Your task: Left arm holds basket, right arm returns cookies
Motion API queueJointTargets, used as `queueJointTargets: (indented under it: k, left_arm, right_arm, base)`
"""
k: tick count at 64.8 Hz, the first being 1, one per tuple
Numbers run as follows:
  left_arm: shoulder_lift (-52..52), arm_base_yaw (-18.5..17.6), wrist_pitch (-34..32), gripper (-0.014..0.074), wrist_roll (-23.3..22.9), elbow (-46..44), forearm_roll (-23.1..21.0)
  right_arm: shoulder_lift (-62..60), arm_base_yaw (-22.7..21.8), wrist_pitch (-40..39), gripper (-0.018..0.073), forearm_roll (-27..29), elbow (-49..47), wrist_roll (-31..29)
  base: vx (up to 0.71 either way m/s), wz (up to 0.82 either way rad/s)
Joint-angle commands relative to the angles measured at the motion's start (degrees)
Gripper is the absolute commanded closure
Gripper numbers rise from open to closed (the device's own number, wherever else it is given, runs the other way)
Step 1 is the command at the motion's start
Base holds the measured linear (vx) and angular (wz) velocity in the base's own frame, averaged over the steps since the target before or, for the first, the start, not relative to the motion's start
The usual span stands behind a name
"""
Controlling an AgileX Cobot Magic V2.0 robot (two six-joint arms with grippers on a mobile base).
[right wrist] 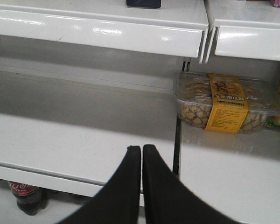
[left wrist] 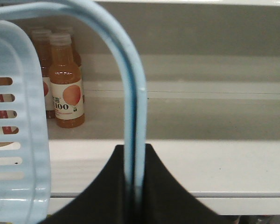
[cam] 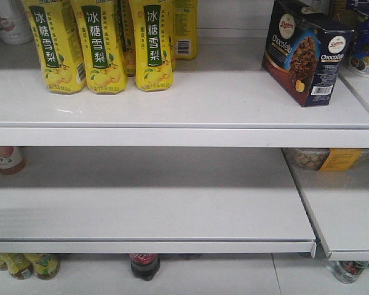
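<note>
White shelf [cam: 172,98] holds cookies [cam: 306,52] beside yellow cartons [cam: 101,43]; left jaws pinch basket [left wrist: 18,154] handle, right jaws closed, empty.

My black fingers [left wrist: 133,186] pinch a pale blue basket [left wrist: 18,140] handle. The cookies [cam: 306,52] box is dark navy and brown with a white round logo, near the white shelf [cam: 172,117] edge's right end; yellow cartons [cam: 104,43] carry green labels.

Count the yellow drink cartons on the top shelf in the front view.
At least 5 visible: three in a front row at upper left, first, second, third; a fourth stands behind on the right, a fifth behind between the second and third. More may be hidden behind.
</note>
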Motion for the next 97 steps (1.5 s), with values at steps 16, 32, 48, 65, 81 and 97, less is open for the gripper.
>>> queueJointTargets:
  k: [16,32,48,65,81,97]
  left_arm:
    - [-1.04,0.14,-6.32,0.0603,0.86,-1.40,0.61]
    - [-1.04,0.14,-6.32,0.0603,0.86,-1.40,0.61]
    - [-1.04,0.14,-6.32,0.0603,0.86,-1.40,0.61]
    - [-1.04,0.14,-6.32,0.0603,0.86,-1.40,0.61]
    - [-1.04,0.14,-6.32,0.0603,0.86,-1.40,0.61]
    - [-1.04,0.14,-6.21,0.0603,0.86,-1.40,0.61]
  right_arm:
    - [1.07,0.06,-4.50,0.0567,0.20,-1.46,-0.22]
    - [1.07,0.06,-4.45,0.0567,0.20,-1.46,-0.22]
    - [1.07,0.06,-4.45,0.0567,0.20,-1.46,-0.22]
    - [0.18,-5.84,-10.77,0.0567,-0.69,1.34,-1.26]
    - [-6.46,-7.25,-29.67,0.0567,-2.85,15.32,0.51]
    - [-11.80,-7.25,-32.49,0.0567,-3.65,21.75,6.07]
  base:
    - [0.00,0.00]
    - [0.00,0.00]
    - [0.00,0.00]
    - [0.00,0.00]
    - [0.00,0.00]
    - [0.00,0.00]
